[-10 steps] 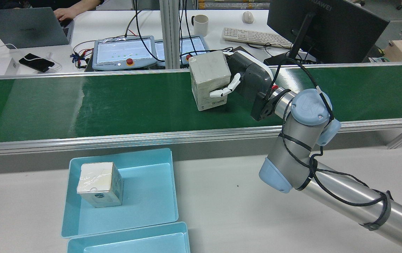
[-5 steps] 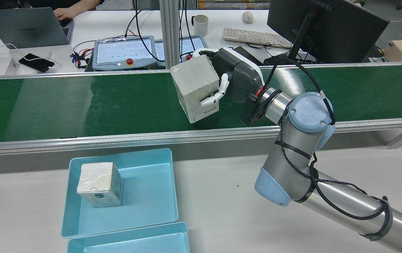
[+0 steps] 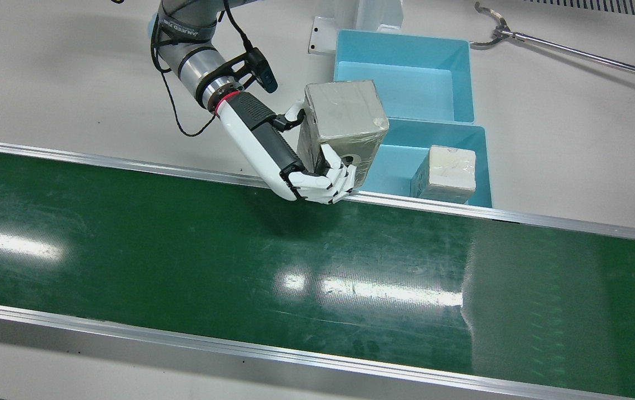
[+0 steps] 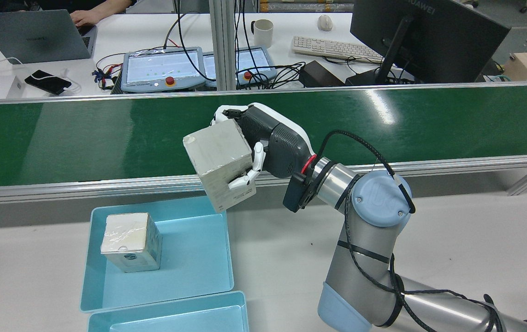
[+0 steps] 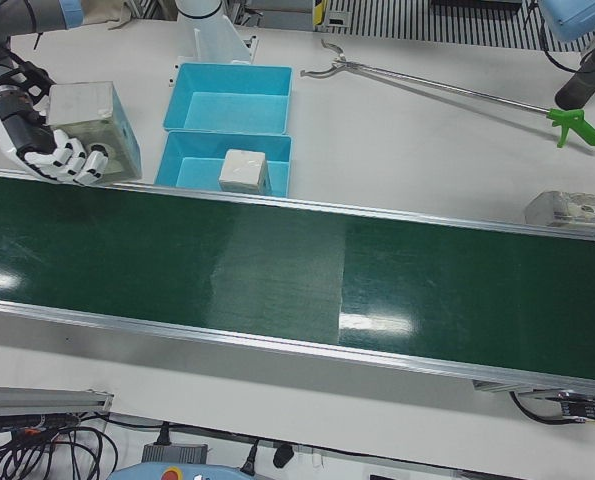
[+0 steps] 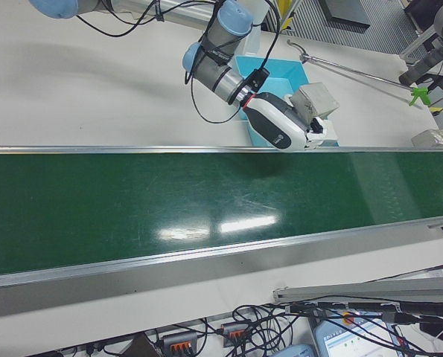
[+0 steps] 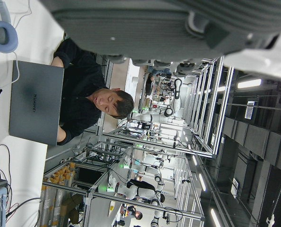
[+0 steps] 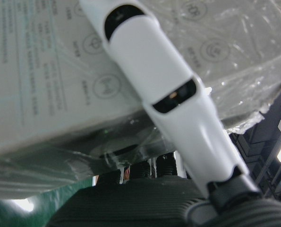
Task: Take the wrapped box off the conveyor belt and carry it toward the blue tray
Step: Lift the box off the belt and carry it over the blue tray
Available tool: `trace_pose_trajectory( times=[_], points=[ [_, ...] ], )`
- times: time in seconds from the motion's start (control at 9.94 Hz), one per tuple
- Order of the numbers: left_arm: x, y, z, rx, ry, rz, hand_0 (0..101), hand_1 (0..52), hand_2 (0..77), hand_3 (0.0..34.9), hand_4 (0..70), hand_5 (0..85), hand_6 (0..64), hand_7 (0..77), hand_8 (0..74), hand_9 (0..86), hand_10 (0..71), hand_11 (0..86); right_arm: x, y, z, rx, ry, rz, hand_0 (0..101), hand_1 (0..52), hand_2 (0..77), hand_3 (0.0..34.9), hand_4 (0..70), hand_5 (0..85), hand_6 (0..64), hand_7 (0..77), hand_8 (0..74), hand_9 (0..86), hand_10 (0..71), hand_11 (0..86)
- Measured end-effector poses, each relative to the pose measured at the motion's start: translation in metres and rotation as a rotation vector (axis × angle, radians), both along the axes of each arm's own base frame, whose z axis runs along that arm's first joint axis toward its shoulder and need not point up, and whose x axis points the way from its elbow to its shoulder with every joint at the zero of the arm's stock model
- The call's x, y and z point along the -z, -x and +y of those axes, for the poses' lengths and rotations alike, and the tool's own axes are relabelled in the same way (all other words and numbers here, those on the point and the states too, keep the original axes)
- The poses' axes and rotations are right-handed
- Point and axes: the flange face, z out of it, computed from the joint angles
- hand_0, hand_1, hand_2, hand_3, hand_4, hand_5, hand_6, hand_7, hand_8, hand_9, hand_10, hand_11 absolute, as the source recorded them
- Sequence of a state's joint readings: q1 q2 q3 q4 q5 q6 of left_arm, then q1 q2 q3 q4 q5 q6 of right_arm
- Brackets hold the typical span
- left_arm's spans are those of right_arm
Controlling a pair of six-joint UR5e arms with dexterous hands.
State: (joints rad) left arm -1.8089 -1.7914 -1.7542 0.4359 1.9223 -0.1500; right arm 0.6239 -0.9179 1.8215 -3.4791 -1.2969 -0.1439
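1. Right robot hand [image 4: 263, 147] closed round the wrapped box [image 4: 219, 161]; white fingers [image 3: 323, 183] curled across one face, thumb pressed on the opposite face, palm against the side between.
2. Wrapped box lifted clear of the conveyor belt [image 3: 239, 266], tilted, hanging above the belt's near rail and just short of the blue tray [image 4: 198, 258].
3. Inside that blue tray, a second wrapped box [image 4: 129, 242] standing toward the end next to the belt; a second blue tray [image 3: 406, 72] butted against the first.
4. Judged stiff: flat faces and sharp corners kept under the grip, no denting visible. Probably light to moderate, since held out sideways without sagging.
5. Clear film wrinkled and glossy in the right hand view [image 8: 216, 56], so likely slippery; a slide under the finger pads a fair risk while tilted.
6. Best hold: opposite flat faces near the middle, clear of loose film folds at the edges.
7. Left robot hand unseen in any view except its own camera, which does not show its fingers clearly.
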Motion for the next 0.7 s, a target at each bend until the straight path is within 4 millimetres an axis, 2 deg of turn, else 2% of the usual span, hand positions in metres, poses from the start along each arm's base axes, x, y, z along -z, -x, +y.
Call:
trace_pose_trajectory(
  times=[0.1,0.2,0.4,0.5,0.6,0.7],
  points=[
    [0.000,0.000,0.000,0.000,0.000,0.000,0,0.0,1.1,0.0,0.0,1.1,0.0,0.5,0.5,0.5,0.5,0.0,0.006,0.014,0.017,0.013,-0.008,-0.008,59,1.6,34.9,2.3,41.5,68.2,38.2,64.4,36.0,49.1,30.5,49.1],
    [0.000,0.000,0.000,0.000,0.000,0.000,0,0.0,1.1,0.0,0.0,1.1,0.0,0.5,0.5,0.5,0.5,0.0,0.011,0.026,0.034,0.026,-0.016,-0.014,59,1.6,34.9,2.3,41.5,68.2,38.2,64.4,33.3,46.9,30.5,53.5],
    [0.000,0.000,0.000,0.000,0.000,0.000,0,0.0,0.5,0.0,0.0,1.1,0.0,0.5,0.5,0.5,0.5,0.5,0.012,0.053,0.065,0.065,-0.020,-0.010,60,1.6,34.9,1.1,40.9,69.8,38.2,64.4,31.6,46.9,32.7,48.5],
    [0.000,0.000,0.000,0.000,0.000,0.000,0,0.0,0.5,0.0,0.0,1.1,0.0,0.5,0.5,0.5,0.0,0.5,0.011,0.065,0.077,0.084,-0.021,-0.003,62,1.6,34.9,0.0,43.1,69.3,37.1,68.2,25.1,40.4,26.7,44.7],
    [0.000,0.000,0.000,0.000,0.000,0.000,0,0.0,1.1,0.0,0.0,1.1,0.0,0.5,0.5,0.5,0.0,0.5,0.010,0.074,0.086,0.099,-0.023,0.003,62,1.6,34.9,0.0,43.1,69.3,37.1,68.2,25.1,40.4,26.7,44.7],
    [0.000,0.000,0.000,0.000,0.000,0.000,0,0.0,0.5,0.0,0.0,1.1,0.0,0.5,0.5,0.5,0.5,0.0,0.009,0.079,0.092,0.107,-0.024,0.006,57,2.7,33.3,0.2,33.8,60.0,37.1,64.9,14.7,32.2,16.4,36.5]
  ],
)
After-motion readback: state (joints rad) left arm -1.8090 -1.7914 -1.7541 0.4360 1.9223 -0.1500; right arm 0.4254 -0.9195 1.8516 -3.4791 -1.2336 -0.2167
